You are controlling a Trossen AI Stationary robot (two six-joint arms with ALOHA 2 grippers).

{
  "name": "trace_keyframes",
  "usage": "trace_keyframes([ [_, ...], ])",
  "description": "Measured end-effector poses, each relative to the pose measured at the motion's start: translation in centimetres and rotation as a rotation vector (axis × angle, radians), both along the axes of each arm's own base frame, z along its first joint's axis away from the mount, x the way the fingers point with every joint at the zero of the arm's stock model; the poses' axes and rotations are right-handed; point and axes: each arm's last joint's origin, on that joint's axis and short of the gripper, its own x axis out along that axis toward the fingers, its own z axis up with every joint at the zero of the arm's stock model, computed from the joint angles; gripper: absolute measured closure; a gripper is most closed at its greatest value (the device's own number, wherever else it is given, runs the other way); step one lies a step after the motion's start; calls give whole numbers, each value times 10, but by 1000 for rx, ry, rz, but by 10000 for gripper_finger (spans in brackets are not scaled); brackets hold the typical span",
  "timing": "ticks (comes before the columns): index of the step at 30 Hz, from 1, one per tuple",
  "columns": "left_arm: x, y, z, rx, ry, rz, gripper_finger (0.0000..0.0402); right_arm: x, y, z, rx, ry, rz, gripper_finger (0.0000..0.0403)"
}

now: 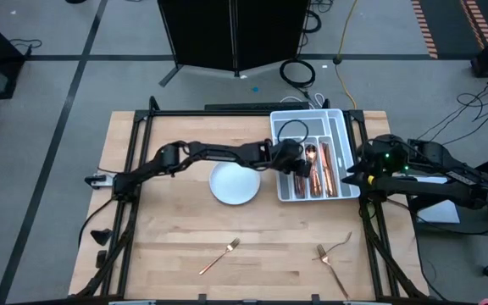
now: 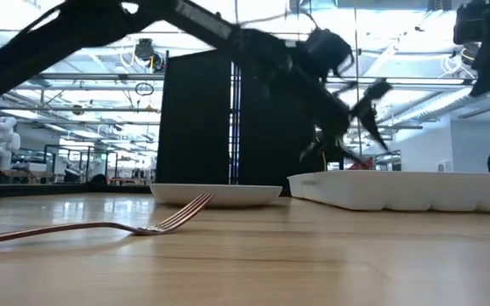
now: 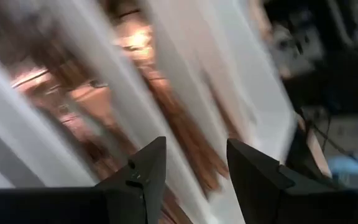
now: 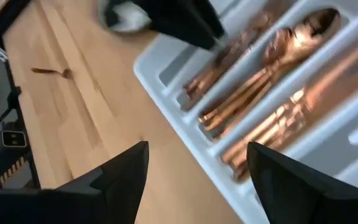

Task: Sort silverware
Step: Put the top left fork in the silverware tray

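The white divided tray [image 1: 339,127] stands at the table's far right and holds several copper forks, spoons and knives [image 1: 318,176] lying in its long compartments. My left gripper [image 3: 194,180] hovers open over the tray's left compartments [image 1: 299,168], with nothing between its fingers. On the bare wood near the front edge lie one copper fork [image 1: 219,256] at the left and two more [image 1: 335,258] at the right. My right gripper [image 4: 197,180] waits open at the tray's right edge [image 1: 352,175], looking down on the silverware [image 4: 272,106].
A round white plate [image 1: 234,184] sits just left of the tray, under the left arm's reach. In the low view the nearest fork [image 2: 100,226] lies in front of the plate [image 2: 215,194] and the tray [image 2: 407,189]. Bare wood lies between plate and forks.
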Motion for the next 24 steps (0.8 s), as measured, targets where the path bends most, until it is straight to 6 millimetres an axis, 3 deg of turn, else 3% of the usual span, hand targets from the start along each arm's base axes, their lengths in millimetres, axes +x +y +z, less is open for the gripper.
trace_keyframes([
  [3,-11,-18,41,122,-5,-132,240,-2,1,-1,35,18,-5,140],
  [6,-30,-49,81,292,54,-241,240,0,2,0,70,-3,7,140],
  [10,-66,-99,115,571,248,-266,239,5,2,2,108,-41,29,140],
  [14,-110,-133,150,781,405,-237,239,23,1,5,155,-61,66,140],
  [20,-173,-155,161,817,705,-358,239,73,7,5,205,-79,175,140],
  [24,-194,-177,138,592,749,-457,239,104,21,-4,236,-36,247,140],
])
